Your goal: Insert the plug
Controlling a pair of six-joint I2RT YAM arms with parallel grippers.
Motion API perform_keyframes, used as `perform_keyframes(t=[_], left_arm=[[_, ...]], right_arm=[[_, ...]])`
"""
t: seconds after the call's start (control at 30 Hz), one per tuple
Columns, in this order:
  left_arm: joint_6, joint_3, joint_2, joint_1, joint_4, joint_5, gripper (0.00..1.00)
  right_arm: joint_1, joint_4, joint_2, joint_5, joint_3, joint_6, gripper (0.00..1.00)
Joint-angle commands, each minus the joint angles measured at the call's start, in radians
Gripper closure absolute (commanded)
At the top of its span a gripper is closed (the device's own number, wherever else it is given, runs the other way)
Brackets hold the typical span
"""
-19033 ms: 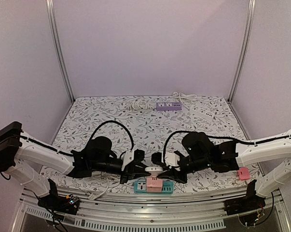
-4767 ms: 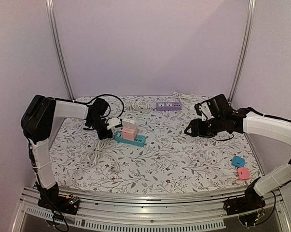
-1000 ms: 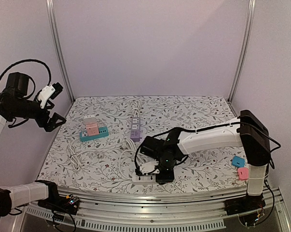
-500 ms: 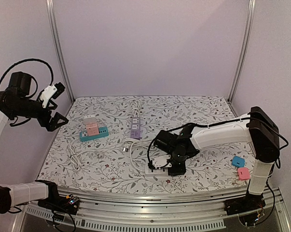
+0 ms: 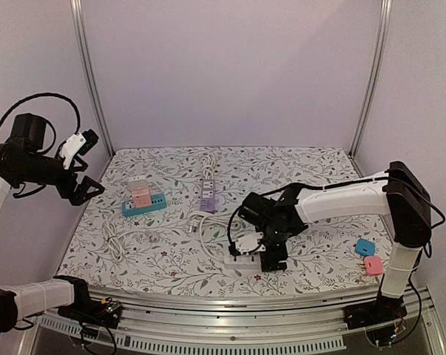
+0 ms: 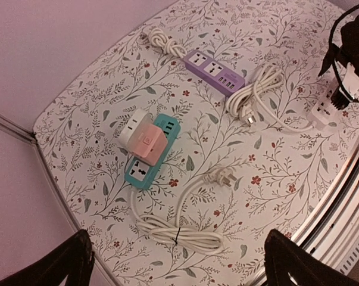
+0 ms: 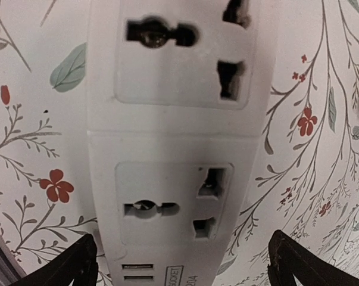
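No plug is in a socket of the strip being worked on, and neither claw holds one. A white plug [image 6: 227, 176] lies loose on the table's left half, between the teal power strip [image 6: 152, 152] and the near edge. A second plug [image 6: 247, 116] rests at the end of a looped cord near the table's middle, just on the near side of the purple power strip [image 6: 215, 71].

The white power strip [image 7: 173, 149] lies close to the near edge, about midway along it, and both sockets in view are empty. The right claw [image 5: 269, 259] hangs directly over it with its fingers spread wide to either side of the strip's width, gripping nothing.

The step in hand looks like the setting-up: the strip is placed and the plug is not yet fetched. The next move probably calls for taking one of the loose plugs by its body, turning its pins to match the slots, and pressing straight down. The light strip may need steadying so it does not slide.

The left claw [image 5: 86, 164] is raised off the table's left edge, also wide and empty. The teal strip already carries a pink adapter [image 6: 148, 142] and a white adapter [image 6: 133, 128].

The table [image 5: 311, 170] has a cloth printed with grey leaves and small red flowers. Two small blocks, one blue [image 5: 365, 246] and one pink [image 5: 373, 265], sit near the right near corner. Plain lilac walls [image 5: 230, 74] enclose the table, with metal posts [image 5: 89, 74] at the far corners.
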Motion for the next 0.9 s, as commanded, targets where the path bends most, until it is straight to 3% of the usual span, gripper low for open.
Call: perform_keyframes(t=[0.0, 0.13, 0.23, 0.37, 0.47, 0.57, 0.7, 0.77, 0.87], left_arm=[[-0.005, 0.029, 0.015, -0.019, -0.016, 0.043, 0.01], [-0.019, 0.077, 0.033, -0.034, -0.019, 0.072, 0.01], [-0.025, 0.082, 0.014, -0.063, 0.031, 0.085, 0.01], [-0.165, -0.036, -0.092, -0.101, 0.262, 0.141, 0.01], [-0.348, -0.198, -0.168, -0.178, 0.511, 0.144, 0.05], [-0.414, -0.225, -0.100, -0.345, 0.570, 0.048, 0.09], [-0.436, -0.232, 0.050, -0.579, 0.646, -0.176, 0.09], [-0.446, -0.230, 0.128, -0.642, 0.694, -0.172, 0.07], [-0.518, -0.249, 0.230, -0.664, 0.811, -0.079, 0.06]], right_arm=[[-0.004, 0.042, -0.222, -0.016, 0.051, 0.143, 0.01], [-0.061, 0.162, -0.446, 0.055, 0.002, 0.332, 0.01], [-0.232, 0.170, -0.588, 0.073, -0.062, 0.586, 0.01], [-0.403, 0.084, -0.750, 0.370, -0.214, 0.997, 0.01], [-0.562, -0.028, -0.836, 0.297, -0.300, 1.180, 0.02], [-0.714, -0.119, -0.841, 0.211, -0.366, 1.306, 0.11], [-0.860, -0.102, -0.773, 0.054, -0.455, 1.329, 0.10], [-0.891, -0.101, -0.697, 0.080, -0.465, 1.327, 0.02], [-0.925, -0.102, -0.574, 0.119, -0.460, 1.314, 0.01]])
